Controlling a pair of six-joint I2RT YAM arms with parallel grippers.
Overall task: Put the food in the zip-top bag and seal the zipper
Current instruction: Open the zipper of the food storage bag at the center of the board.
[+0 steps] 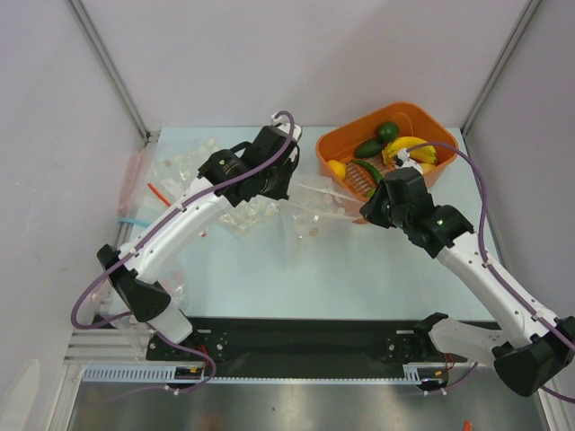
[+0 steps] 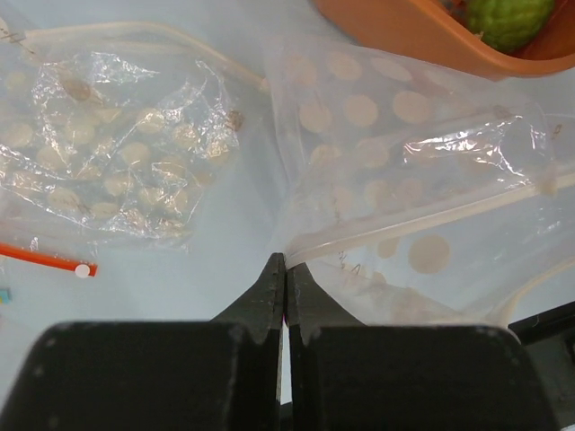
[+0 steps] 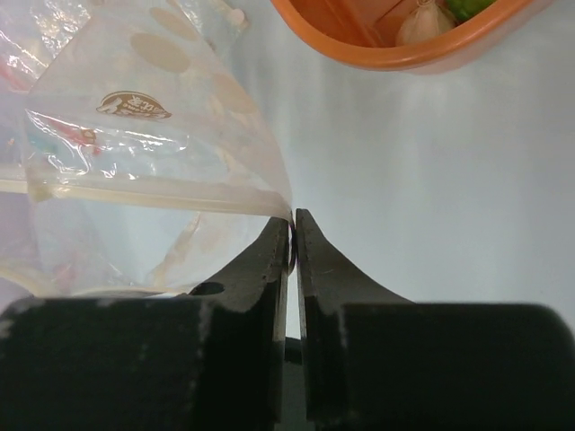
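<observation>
Plainly, the zip-top bag (image 1: 310,211) hangs between the two arms at mid-table, just beside the orange basket (image 1: 323,151). It is a clear, floppy film printed with pale round dots, creased and glossy where the light catches it. Its zipper (image 2: 431,220), a thin milky strip, runs slantwise across the film from the left gripper (image 2: 286,262). That gripper's dark, wedge-shaped fingers are pressed together on the bag's edge. At the other end, the right gripper (image 3: 294,220) has its fingers all but closed (only a hairline slit shows between them), and one corner of the bag is caught at their tips.

The bag holds nothing that can be seen. The food (image 1: 404,148) all lies in the basket, a smooth moulded plastic tub with a rounded rim. It contains a yellow banana (image 1: 415,144), a green avocado (image 1: 368,148), a lemon (image 1: 337,169) and other pieces too small to name.

Left of the held bag, a second dotted bag (image 2: 108,153) lies crumpled on the pale table (image 1: 359,278), with a red strip (image 2: 40,257) near it.
</observation>
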